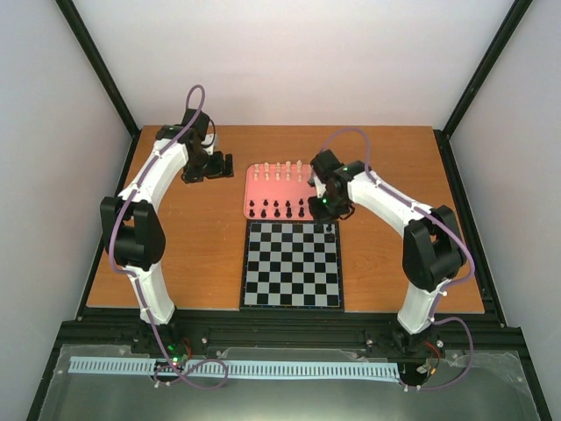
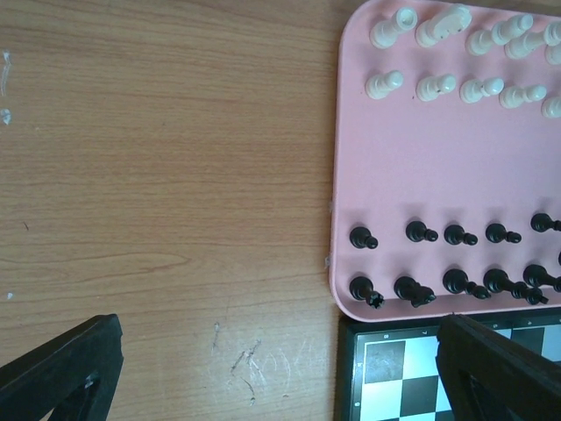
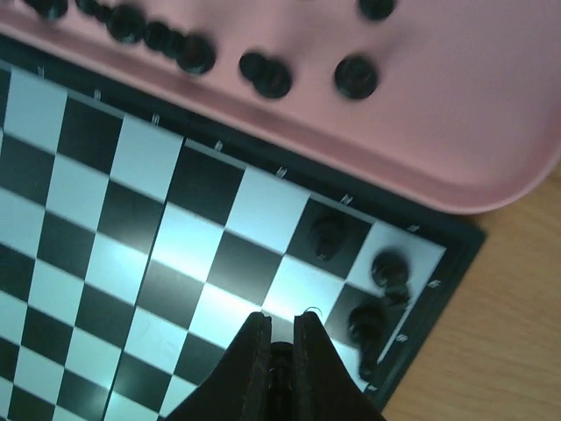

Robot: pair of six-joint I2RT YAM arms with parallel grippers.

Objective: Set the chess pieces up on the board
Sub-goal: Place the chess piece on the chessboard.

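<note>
Just beside gripped black piece (image 3: 280, 358), three placed pieces (image 3: 388, 267)

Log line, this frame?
left gripper open over table | right gripper shut on black piece above board | three black pieces on board | others on tray

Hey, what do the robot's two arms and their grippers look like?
Both the left arm and right arm have white shells with chunky black joints, and a purple cable loops along each. The left gripper and right gripper are black, with flat, tapering fingers.
</note>
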